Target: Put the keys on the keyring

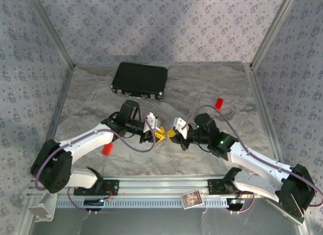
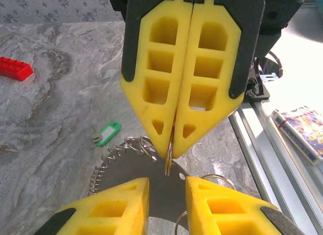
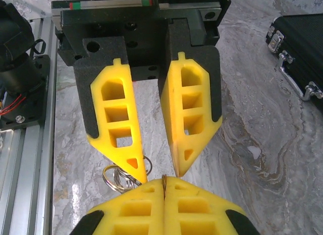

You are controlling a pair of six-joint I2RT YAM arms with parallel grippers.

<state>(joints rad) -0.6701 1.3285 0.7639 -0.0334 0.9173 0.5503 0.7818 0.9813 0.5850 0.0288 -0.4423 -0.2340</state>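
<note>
My right gripper point(image 3: 164, 178) is shut on a thin metal ring of the keyring point(image 3: 164, 187), held edge-on. From the left wrist view that ring point(image 2: 169, 156) pokes out below the right gripper point(image 2: 171, 153). More silver rings point(image 3: 121, 177) and a coiled wire loop point(image 2: 101, 174) hang beside it. My left gripper point(image 2: 167, 180) is open and faces the right one tip to tip, its fingers point(image 3: 118, 119) either side of the held ring. One fingertip touches the hanging rings. A key with a green tag point(image 2: 108, 133) lies on the table. Both grippers point(image 1: 157, 133) point(image 1: 171, 134) meet mid-table.
A black case point(image 1: 140, 80) lies at the back. Red blocks sit at the left point(image 1: 107, 149) and at the back right point(image 1: 218, 103). A card box point(image 1: 192, 198) rests on the metal rail point(image 1: 151, 187) at the near edge. Walls enclose the table.
</note>
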